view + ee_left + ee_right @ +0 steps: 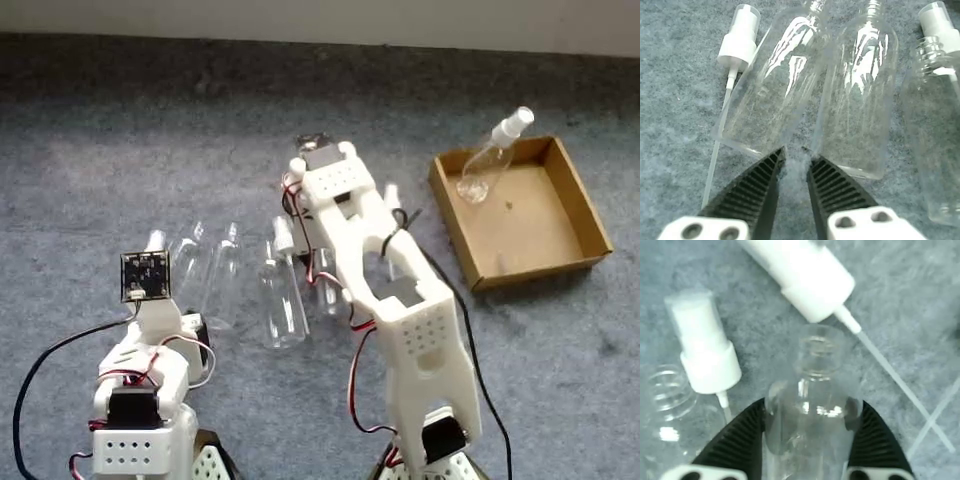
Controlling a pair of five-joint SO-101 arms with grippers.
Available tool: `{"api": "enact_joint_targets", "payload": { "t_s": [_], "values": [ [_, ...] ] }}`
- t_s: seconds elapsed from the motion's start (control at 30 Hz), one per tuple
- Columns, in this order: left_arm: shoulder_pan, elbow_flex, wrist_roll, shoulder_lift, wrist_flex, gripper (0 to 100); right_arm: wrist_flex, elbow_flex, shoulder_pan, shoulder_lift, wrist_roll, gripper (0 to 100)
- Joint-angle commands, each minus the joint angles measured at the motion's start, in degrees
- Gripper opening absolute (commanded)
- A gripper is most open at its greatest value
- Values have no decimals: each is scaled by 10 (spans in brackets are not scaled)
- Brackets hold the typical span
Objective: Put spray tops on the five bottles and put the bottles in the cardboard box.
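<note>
Right hand (810, 407) is clamping an uncapped bottle (815, 370) at its shoulders, low on the surface (100, 130). Risk: the slick round plastic twisting or popping out on the lift and knocking the spray top (705, 347) just beside it. Left hand (795, 155) is hovering narrow and empty between two other bottles (770, 85).

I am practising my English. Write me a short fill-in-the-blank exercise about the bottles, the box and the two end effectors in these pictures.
1. The brown cardboard box contains exactly ___ spray-topped clear plastic bottle.
2. The right end effector grips a clear plastic bottle whose neck carries ___ spray top.
3. The left end effector holds ___.

Missing words: one; no; nothing.
</note>
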Motion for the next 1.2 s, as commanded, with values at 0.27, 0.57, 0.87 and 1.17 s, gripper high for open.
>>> {"api": "enact_joint_targets", "payload": {
  "t_s": [0.27, 0.57, 0.87, 1.17],
  "values": [
    [-7, 12, -5, -1, -8, 8, 118, -298, 40, -54, 75, 110],
    [-7, 12, -5, -1, -8, 7, 118, -301, 62, -253, 76, 110],
    [-7, 12, -5, -1, -3, 8, 118, -239, 94, -434, 76, 110],
    [-6, 12, -5, -1, 11, 11, 115, -36, 92, -621, 76, 110]
  ]
}}
